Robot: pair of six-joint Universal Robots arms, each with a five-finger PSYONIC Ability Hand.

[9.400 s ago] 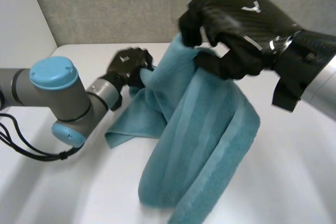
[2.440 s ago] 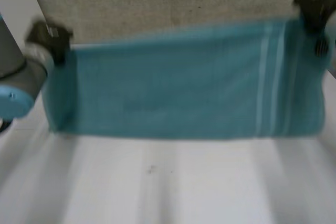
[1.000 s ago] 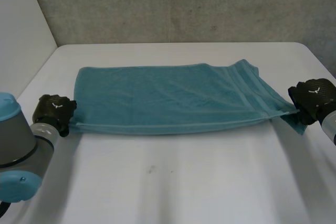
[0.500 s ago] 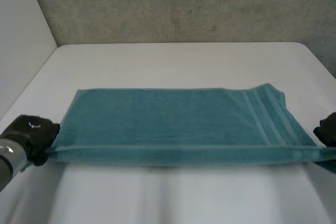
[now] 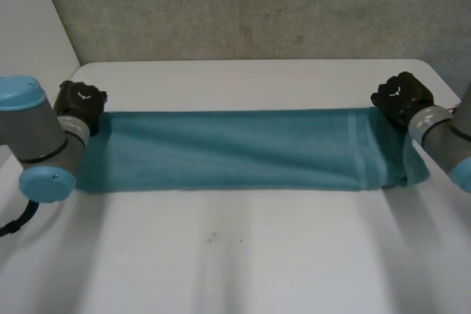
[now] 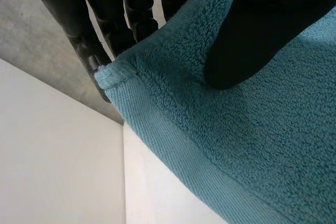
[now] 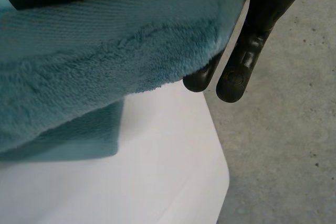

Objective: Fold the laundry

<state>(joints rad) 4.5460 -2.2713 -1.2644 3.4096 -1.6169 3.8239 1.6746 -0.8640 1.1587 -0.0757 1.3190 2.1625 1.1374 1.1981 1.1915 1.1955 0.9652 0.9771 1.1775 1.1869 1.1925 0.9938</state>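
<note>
A teal towel [image 5: 235,148] lies folded lengthwise in a long band across the white table [image 5: 243,255], with pale stripes near its right end. My left hand [image 5: 79,101] holds the towel's far left corner; in the left wrist view the thumb [image 6: 252,40] presses the towel [image 6: 236,140] against the fingers [image 6: 105,30] beneath it. My right hand [image 5: 399,98] holds the far right corner. The right wrist view has the towel [image 7: 94,72] draped over the fingers [image 7: 247,45], whose tips stick out past its edge.
A grey wall [image 5: 243,5] rises behind the table's far edge. A white panel [image 5: 29,27] stands at the left. The table's right edge [image 7: 220,177] drops to a grey floor just beyond my right hand.
Both hands carried the towel's near edge away from me over the rest of it, folding it into a narrower band. They now sit at its far corners.
</note>
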